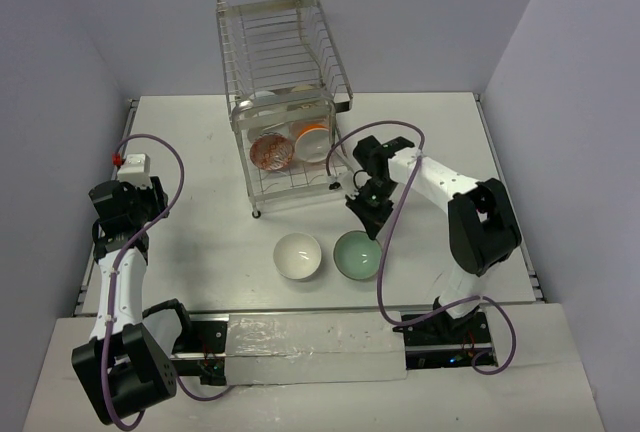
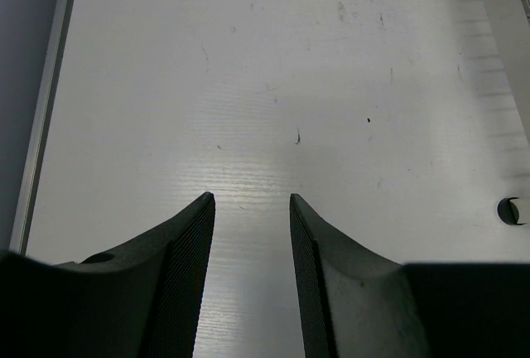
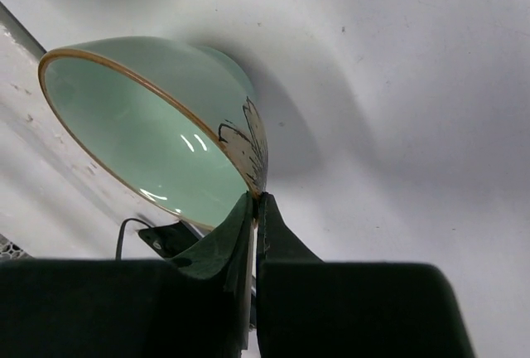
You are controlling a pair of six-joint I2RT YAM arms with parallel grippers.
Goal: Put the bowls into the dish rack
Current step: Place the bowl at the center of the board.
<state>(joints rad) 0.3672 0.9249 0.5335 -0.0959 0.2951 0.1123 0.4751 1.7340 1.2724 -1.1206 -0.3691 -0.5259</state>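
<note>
The right gripper pinched the rim of the mint green bowl, right of centre in the overhead view, beside a white bowl. The left gripper stood part open and empty at left. The dish rack stood at upper centre.

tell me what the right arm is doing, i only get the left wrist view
Observer: On the right arm the jaws are shut on the rim of the mint green bowl.
Operator: any bowls left on the table
Observer: One white bowl, beside the green one.
Operator: anything in the rack yet
Observer: Yes, the lower tier of the dish rack holds several bowls, an orange-red patterned bowl among them.
</note>
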